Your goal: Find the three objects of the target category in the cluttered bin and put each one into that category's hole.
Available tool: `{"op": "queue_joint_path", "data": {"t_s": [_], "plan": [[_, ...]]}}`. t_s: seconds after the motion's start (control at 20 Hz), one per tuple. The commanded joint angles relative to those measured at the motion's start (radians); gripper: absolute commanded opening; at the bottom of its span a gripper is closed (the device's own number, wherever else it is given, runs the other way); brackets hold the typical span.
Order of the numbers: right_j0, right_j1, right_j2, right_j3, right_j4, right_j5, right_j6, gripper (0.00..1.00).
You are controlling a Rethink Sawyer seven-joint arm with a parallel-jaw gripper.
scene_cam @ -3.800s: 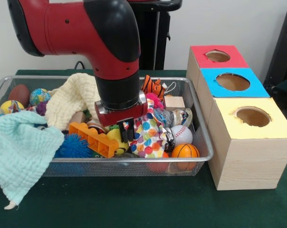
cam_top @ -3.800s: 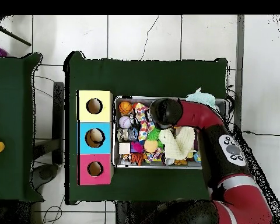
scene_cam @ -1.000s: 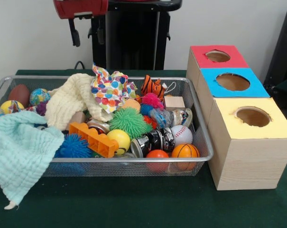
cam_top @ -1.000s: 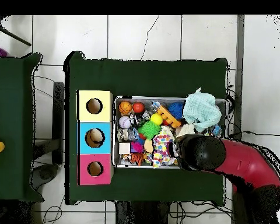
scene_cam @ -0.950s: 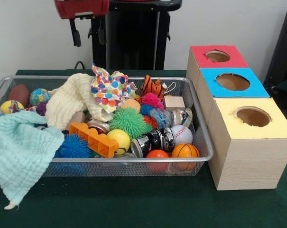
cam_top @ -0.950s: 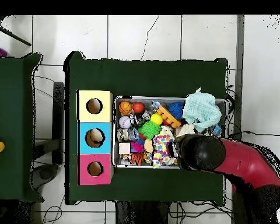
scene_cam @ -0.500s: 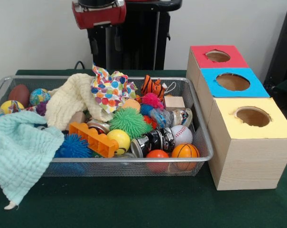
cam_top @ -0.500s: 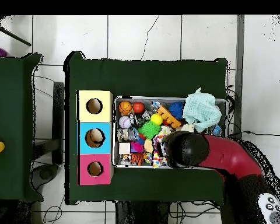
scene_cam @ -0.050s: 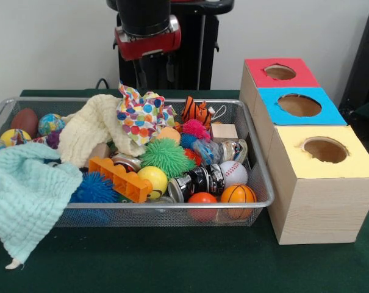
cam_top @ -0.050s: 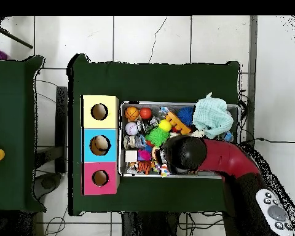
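Observation:
My gripper [scene_cam @ -0.050s: 155, 78] hangs open and empty above the back half of the wire bin [scene_cam @ -0.050s: 172, 207], over the polka-dot cloth [scene_cam @ -0.050s: 140, 113]. In the overhead view my arm [cam_top @ -0.050s: 184, 153] covers the bin's lower middle. The bin holds a green spiky ball [scene_cam @ -0.050s: 166, 155], a yellow ball [scene_cam @ -0.050s: 152, 180], a baseball [scene_cam @ -0.050s: 233, 173], a basketball [scene_cam @ -0.050s: 238, 195], an orange ball [scene_cam @ -0.050s: 202, 200], an orange brick [scene_cam @ -0.050s: 120, 178], a shiny can [scene_cam @ -0.050s: 199, 180], a tiger toy [scene_cam @ -0.050s: 196, 111] and a wooden cube [scene_cam @ -0.050s: 224, 131].
Three boxes with round holes stand right of the bin: red [scene_cam @ -0.050s: 280, 72], blue [scene_cam @ -0.050s: 300, 105], yellow [scene_cam @ -0.050s: 324, 149]. A cream cloth [scene_cam @ -0.050s: 89, 128] lies mid-left in the bin. A mint cloth [scene_cam @ -0.050s: 25, 195] drapes over its front left corner.
The polka-dot cloth went from the bin's front to its back middle, uncovering the green spiky ball. The gripper rose off it, then over the last second moved right and lower.

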Motion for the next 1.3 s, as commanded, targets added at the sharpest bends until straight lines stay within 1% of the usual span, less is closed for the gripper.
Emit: {"op": "queue_joint_path", "data": {"t_s": [0.05,0.25,0.65,0.95,1.1,1.3], "plan": [[0.021,0.11,0.078,-0.112,-0.011,-0.022,0.004,1.0],[0.034,0.144,0.083,-0.172,-0.017,0.01,-0.016,1.0],[0.065,0.169,0.106,-0.26,-0.038,0.074,-0.08,1.0],[0.085,0.198,0.123,-0.342,-0.049,0.12,-0.116,1.0],[0.097,0.221,0.13,-0.391,-0.053,0.142,-0.132,1.0],[0.105,0.25,0.137,-0.432,-0.055,0.157,-0.142,1.0]]}}
